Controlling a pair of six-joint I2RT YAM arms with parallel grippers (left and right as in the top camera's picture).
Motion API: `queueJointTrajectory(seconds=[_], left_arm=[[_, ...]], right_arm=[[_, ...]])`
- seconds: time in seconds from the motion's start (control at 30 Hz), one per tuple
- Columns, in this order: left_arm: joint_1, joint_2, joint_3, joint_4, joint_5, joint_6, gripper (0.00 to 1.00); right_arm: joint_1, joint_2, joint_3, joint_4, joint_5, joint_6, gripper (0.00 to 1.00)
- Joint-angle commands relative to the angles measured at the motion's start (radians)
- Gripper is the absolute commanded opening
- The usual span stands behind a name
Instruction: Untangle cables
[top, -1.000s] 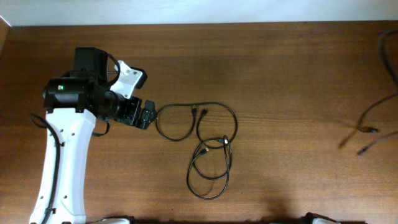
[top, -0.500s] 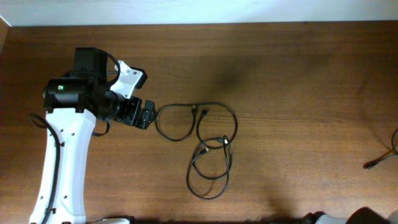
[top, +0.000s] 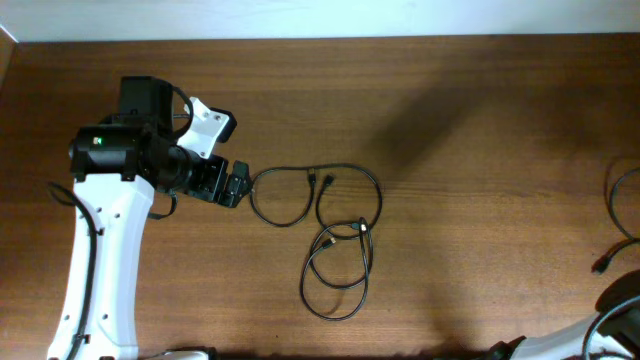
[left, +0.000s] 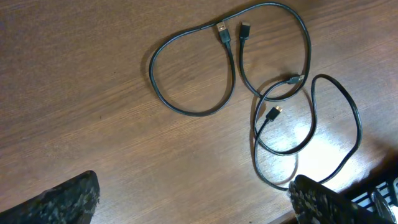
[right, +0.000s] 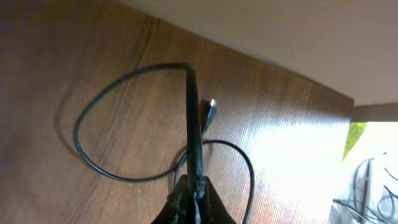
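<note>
Two thin black cables lie in loose overlapping loops mid-table: one nearer my left gripper, the other lower down. Their metal-tipped plugs lie near the loops' middle. My left gripper sits just left of the first loop, open and empty. In the left wrist view both cables lie beyond the spread fingers. My right gripper is shut on a third black cable, whose loop hangs over the table's far right edge.
The left arm's white body covers the table's left side. The right arm enters at the bottom right corner. The table's back edge runs along the top against a white wall.
The third cable has moved right and toward the front, to the table's right edge, and the right arm now shows at the bottom right corner. The left arm and the two middle cables have not moved.
</note>
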Motion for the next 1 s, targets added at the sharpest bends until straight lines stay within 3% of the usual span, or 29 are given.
queueJointTrajectory(seconds=[0.0, 0.1, 0.2, 0.3, 0.6, 0.97], left_arm=[[0.006, 0.005, -0.003, 0.0, 0.014, 0.016, 0.99], [0.006, 0.005, -0.003, 0.0, 0.014, 0.016, 0.99], [0.006, 0.005, -0.003, 0.0, 0.014, 0.016, 0.99], [0.006, 0.005, -0.003, 0.0, 0.014, 0.016, 0.99], [0.006, 0.005, -0.003, 0.0, 0.014, 0.016, 0.99], [0.006, 0.005, -0.003, 0.0, 0.014, 0.016, 0.99]], right_arm=[[-0.024, 0.071, -0.019, -0.006, -0.008, 0.011, 0.04], [-0.042, 0.112, -0.021, -0.008, -0.024, 0.011, 0.06], [-0.044, 0.143, -0.022, -0.008, -0.035, 0.011, 0.29], [-0.044, 0.148, -0.022, -0.02, -0.053, 0.011, 0.6], [-0.042, 0.115, -0.022, -0.042, -0.142, -0.048, 0.63], [-0.042, -0.135, -0.021, -0.042, -0.257, -0.124, 0.63]])
